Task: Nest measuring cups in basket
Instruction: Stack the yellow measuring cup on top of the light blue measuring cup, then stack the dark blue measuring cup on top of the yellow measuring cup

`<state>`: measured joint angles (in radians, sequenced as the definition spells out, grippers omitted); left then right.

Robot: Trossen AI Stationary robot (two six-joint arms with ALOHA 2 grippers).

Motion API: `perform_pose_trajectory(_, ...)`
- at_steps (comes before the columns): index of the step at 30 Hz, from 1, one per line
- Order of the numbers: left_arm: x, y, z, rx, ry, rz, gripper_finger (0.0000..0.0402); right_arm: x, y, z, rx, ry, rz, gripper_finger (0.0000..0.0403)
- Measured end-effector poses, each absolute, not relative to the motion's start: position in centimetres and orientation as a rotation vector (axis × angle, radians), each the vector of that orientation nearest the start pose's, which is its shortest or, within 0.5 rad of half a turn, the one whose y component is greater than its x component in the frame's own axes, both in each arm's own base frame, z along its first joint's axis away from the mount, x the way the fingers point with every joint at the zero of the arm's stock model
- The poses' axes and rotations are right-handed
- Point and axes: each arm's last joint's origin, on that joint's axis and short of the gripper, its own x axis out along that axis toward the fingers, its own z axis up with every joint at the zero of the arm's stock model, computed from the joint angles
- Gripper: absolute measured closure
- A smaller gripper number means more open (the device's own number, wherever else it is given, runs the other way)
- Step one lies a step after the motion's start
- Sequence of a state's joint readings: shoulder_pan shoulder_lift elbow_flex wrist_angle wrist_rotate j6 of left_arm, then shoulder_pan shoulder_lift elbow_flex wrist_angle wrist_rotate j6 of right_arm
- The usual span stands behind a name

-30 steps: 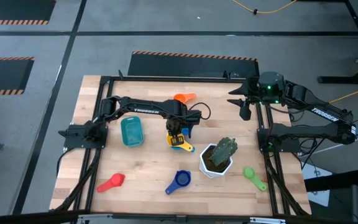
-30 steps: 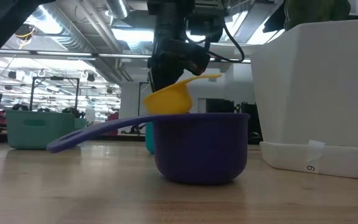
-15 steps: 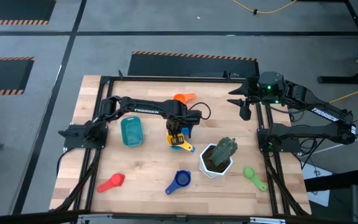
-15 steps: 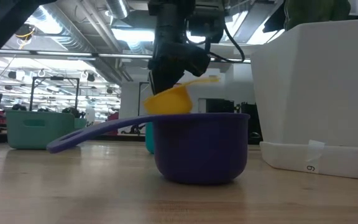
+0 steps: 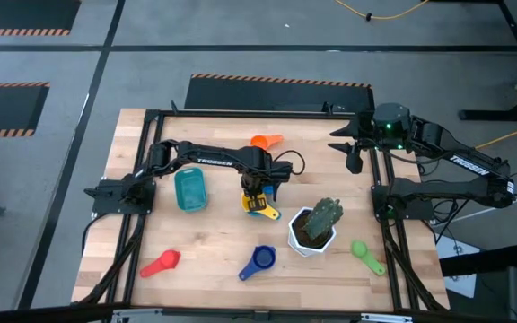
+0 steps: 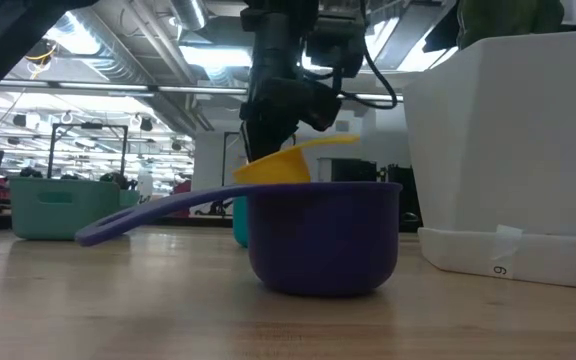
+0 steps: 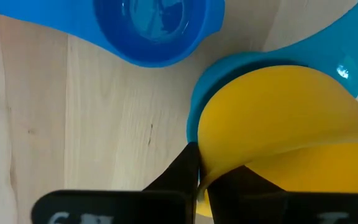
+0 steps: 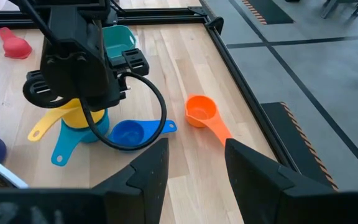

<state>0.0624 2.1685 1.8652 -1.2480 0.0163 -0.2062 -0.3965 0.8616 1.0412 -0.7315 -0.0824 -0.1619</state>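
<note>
My left gripper stands mid-table, shut on a yellow measuring cup. The cup hangs right over a light blue cup, and a darker blue cup lies beside them. The teal basket sits just left of the gripper. On the table lie an orange cup at the far side, a red cup, a purple-blue cup and a green cup near the front. My right gripper waits, open, at the far right. My left gripper comes from above, pointing down, with one finger outside the yellow cup's wall and the other inside the bowl, pinching the rim. The cup stays roughly level with its handle sticking out sideways. The purple-blue cup hides whether its bottom touches the light blue cup.
A white hexagonal pot with a green plant stands near the front right, close to the left gripper. A black frame runs around the wooden table. Bare wood lies between the basket and the red cup.
My left gripper has come down a little, and the yellow cup has sunk with it toward the light blue cup below. The fingers stayed shut on the cup.
</note>
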Motion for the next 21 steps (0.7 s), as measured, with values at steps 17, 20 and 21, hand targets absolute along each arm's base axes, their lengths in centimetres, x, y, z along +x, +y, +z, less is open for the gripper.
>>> perform_pose_trajectory(17, 42.1, 2.6, 21.0, -0.230, 1.541, 0.193, 0.0297, 14.9, -6.0, 35.6, -0.025, 0.561, -0.262, 0.0240)
perform_pose_trajectory(20, 41.9, 2.4, 21.6, -0.229, 1.526, 0.184, 0.0296, 14.9, -6.0, 35.6, -0.025, 0.561, -0.262, 0.0240)
perform_pose_trajectory(21, 41.8, 2.2, 22.1, -0.226, 1.516, 0.181, 0.0296, 14.9, -6.0, 35.6, -0.025, 0.564, -0.261, 0.0240)
